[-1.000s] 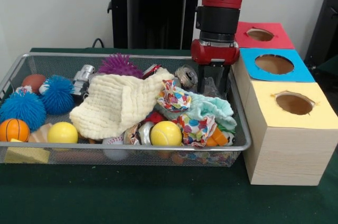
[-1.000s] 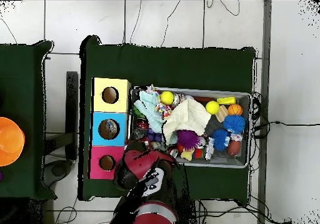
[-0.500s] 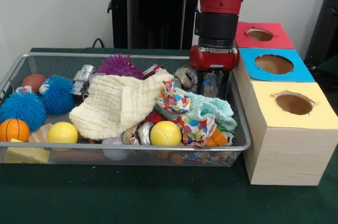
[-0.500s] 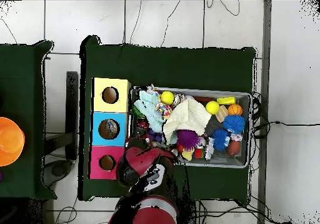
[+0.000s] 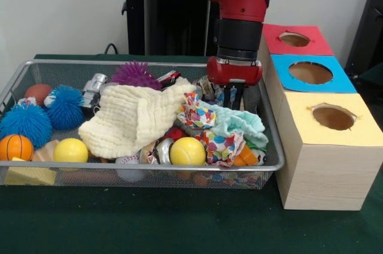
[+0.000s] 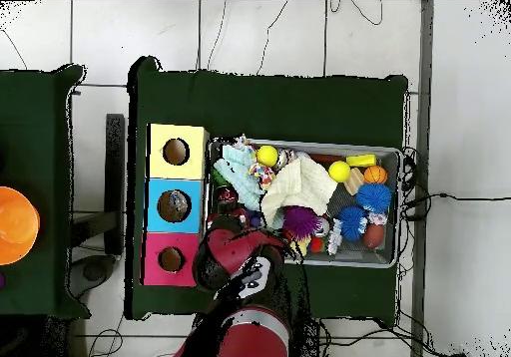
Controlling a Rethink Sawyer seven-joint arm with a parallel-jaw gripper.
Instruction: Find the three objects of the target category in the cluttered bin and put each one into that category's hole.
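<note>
The claw (image 5: pixel 234 95) was down at the back right corner of the wire bin (image 5: pixel 137 167), right beside the wooden box with the red hole (image 5: pixel 295 39), blue hole (image 5: pixel 310 72) and yellow hole (image 5: pixel 333 117). Honestly I couldn't tell how wide its fingers were or whether it had anything. Something shiny and patterned showed between them, but too muddled to call.

No idea which category was the target, so the three things could be anywhere in that pile: yellow ball (image 5: pixel 188 150), purple spiky ball (image 5: pixel 136 74), blue fuzzy ball (image 5: pixel 64 106), mini basketball (image 5: pixel 15 146).

What I'd worry about: the mint cloth (image 5: pixel 239 122) and the patterned cloth (image 5: pixel 197 112) sat just in front of the claw, so it could easily snag fabric and drag a heap out. The big cream cloth (image 5: pixel 134 116) probably hid stuff too. Also the claw was close to the bin's back rim and the box wall, so a bump looked possible.
</note>
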